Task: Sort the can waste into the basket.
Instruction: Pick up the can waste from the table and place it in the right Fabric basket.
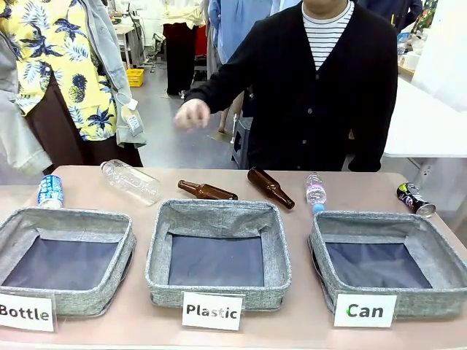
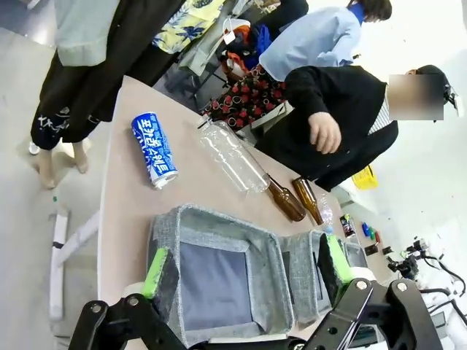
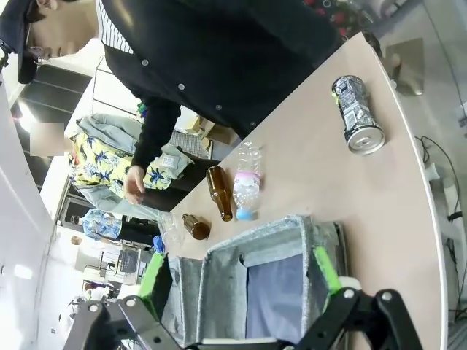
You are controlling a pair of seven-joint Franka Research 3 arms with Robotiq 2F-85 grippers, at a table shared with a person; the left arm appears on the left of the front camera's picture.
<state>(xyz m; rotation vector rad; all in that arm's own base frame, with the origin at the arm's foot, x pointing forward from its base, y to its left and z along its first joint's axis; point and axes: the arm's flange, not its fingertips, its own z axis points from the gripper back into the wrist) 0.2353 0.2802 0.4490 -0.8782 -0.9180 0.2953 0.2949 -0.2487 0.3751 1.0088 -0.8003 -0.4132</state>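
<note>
Frontally, white labels (image 1: 211, 311) read "Bottle", "Plastic" and "Can"; the black can (image 1: 416, 199) lies just behind the far right corner of the "Can" basket (image 1: 427, 300), and the blue can (image 1: 50, 191) is well off to that basket's left. From the left wrist, the left gripper (image 2: 245, 266) stands with fingers apart, the blue can's white lettering readable. From the right wrist, the right gripper (image 3: 239, 271) gapes above that basket, the black can beyond it.

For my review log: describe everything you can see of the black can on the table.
The black can is a small metal drink can with green, white and red marks and a silver end. It lies on its side on the tan table, at the robot's far right, beyond the back right corner of the empty Can basket and apart from it. Only the table touches it.
</note>
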